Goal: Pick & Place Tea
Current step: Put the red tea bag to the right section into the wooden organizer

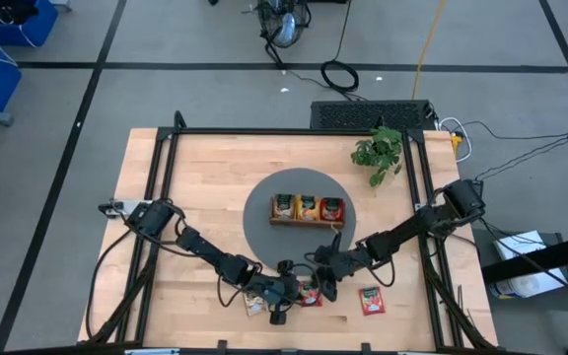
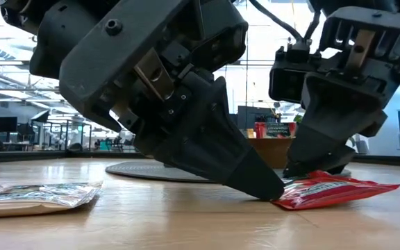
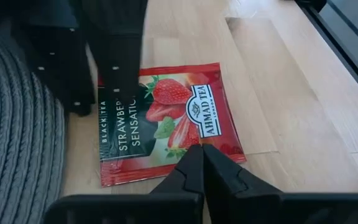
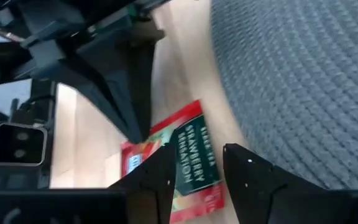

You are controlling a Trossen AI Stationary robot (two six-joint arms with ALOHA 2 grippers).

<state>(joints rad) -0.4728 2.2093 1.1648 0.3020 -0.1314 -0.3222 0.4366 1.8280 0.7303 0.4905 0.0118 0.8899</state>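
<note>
A red strawberry tea sachet (image 1: pixel 309 293) (image 3: pixel 166 118) lies flat on the wood near the table's near edge, just off the grey round mat. My left gripper (image 1: pixel 286 293) (image 3: pixel 201 155) is shut, with its tips at one edge of the sachet. My right gripper (image 1: pixel 327 285) (image 4: pixel 197 165) is open and stands over the opposite edge, pointing down. The brown tray (image 1: pixel 307 221) sits on the mat with sachets in all three compartments. My left gripper presses its shut fingertips (image 2: pixel 273 193) down on the sachet's edge (image 3: pixel 194 142), slanting down from the table's left. That end (image 2: pixel 287 200) lies flat on the wood. My right gripper has one finger (image 3: pixel 120 68) standing on the sachet's edge nearest the mat (image 3: pixel 135 84), from above. Its other finger (image 3: pixel 61 81) stands off the sachet.
A second red sachet (image 1: pixel 371 300) lies to the right, and a green-and-tan sachet (image 1: pixel 254 302) (image 2: pixel 37 196) lies to the left of the grippers. The grey mat (image 1: pixel 259 212) is just behind them. A leafy plant (image 1: pixel 380 150) stands near the table's far right corner.
</note>
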